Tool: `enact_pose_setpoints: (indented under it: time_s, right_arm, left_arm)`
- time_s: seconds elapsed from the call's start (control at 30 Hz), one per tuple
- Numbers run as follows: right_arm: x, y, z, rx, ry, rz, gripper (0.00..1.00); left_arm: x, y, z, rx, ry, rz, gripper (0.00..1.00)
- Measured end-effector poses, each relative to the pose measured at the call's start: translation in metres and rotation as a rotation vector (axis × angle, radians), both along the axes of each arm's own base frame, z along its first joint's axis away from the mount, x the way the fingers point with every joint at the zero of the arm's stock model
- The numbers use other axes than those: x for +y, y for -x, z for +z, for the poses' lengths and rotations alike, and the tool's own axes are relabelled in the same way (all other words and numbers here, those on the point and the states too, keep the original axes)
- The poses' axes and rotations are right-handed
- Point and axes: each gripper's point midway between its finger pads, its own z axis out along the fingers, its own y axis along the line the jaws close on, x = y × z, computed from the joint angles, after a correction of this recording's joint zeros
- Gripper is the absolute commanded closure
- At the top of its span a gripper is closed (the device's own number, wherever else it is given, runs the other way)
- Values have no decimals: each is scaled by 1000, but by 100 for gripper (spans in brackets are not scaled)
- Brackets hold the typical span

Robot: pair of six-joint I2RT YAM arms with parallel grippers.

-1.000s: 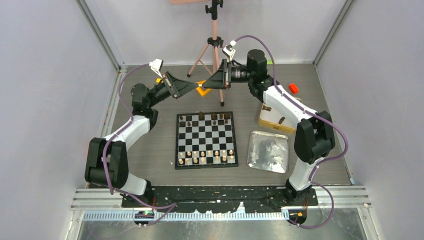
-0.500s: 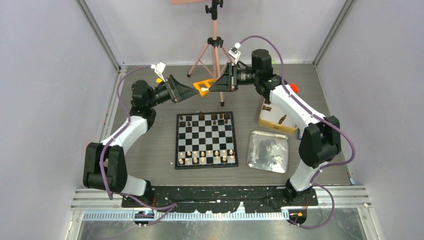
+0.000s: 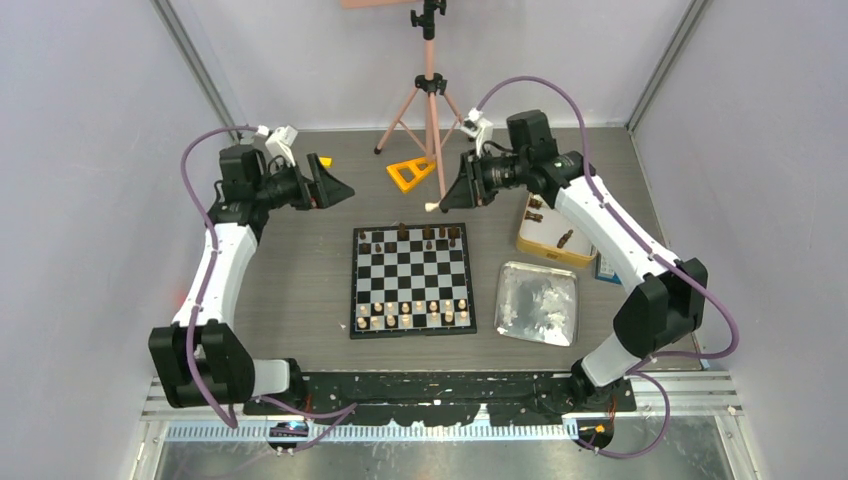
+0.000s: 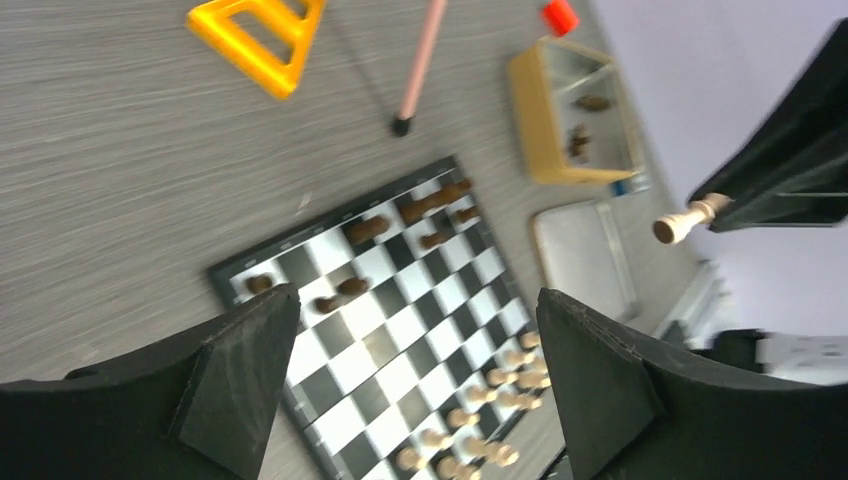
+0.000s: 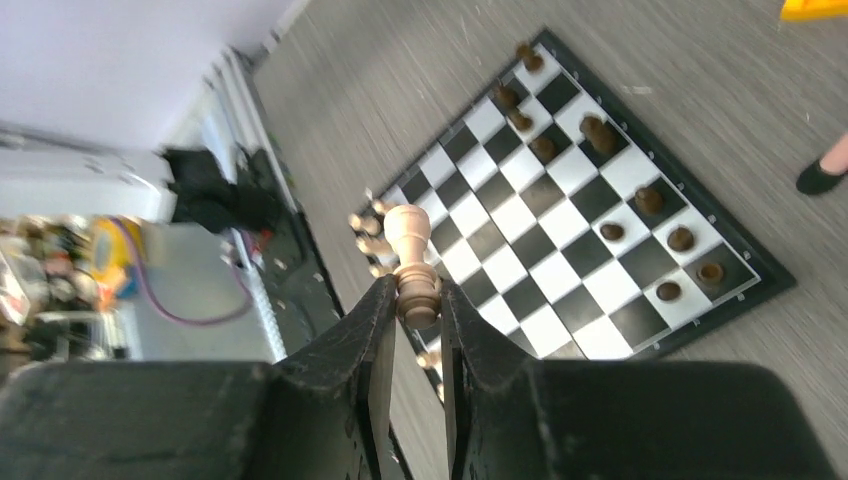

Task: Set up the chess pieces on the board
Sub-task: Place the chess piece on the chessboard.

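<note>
Top external view leaves the chessmen too small to name by type. Dark pieces (image 3: 415,235) stand in a broken line along the far edge of the board (image 3: 412,272), and light pieces (image 3: 415,313) line its near edge.

The right gripper (image 3: 446,203) hangs over the table just beyond the board's far edge. In the right wrist view its fingers (image 5: 375,310) pinch the top of a light tan piece (image 5: 408,245), whose base points clear of the tips.

The left gripper (image 4: 415,300) is spread wide and holds nothing. It sits off the board's far left corner, and its fingers cut off the board's lower edge in the left wrist view.

The right arm (image 3: 600,215) covers part of the gold-rimmed tin (image 3: 545,258), which holds a few dark chessmen, and most of a blue item (image 3: 603,268) beside it.

Clutter at the left edge of the right wrist view is too blurred to read.
</note>
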Motion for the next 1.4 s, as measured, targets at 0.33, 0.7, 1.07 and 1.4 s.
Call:
enact_pose_setpoints:
  time_s: [0.33, 0.7, 1.07, 1.4]
  right_arm:
    - [25, 74, -69, -211, 424, 271, 99]
    - [38, 109, -144, -276, 786, 525, 99]
    - [51, 127, -171, -369, 968, 644, 98]
    - [55, 136, -177, -424, 1026, 684, 98]
  left_arm:
    - [43, 29, -37, 60, -367, 77, 0]
    - [69, 33, -52, 107, -472, 136, 0]
    - [100, 30, -53, 133, -476, 233, 0]
    - [109, 29, -52, 139, -458, 256, 0]
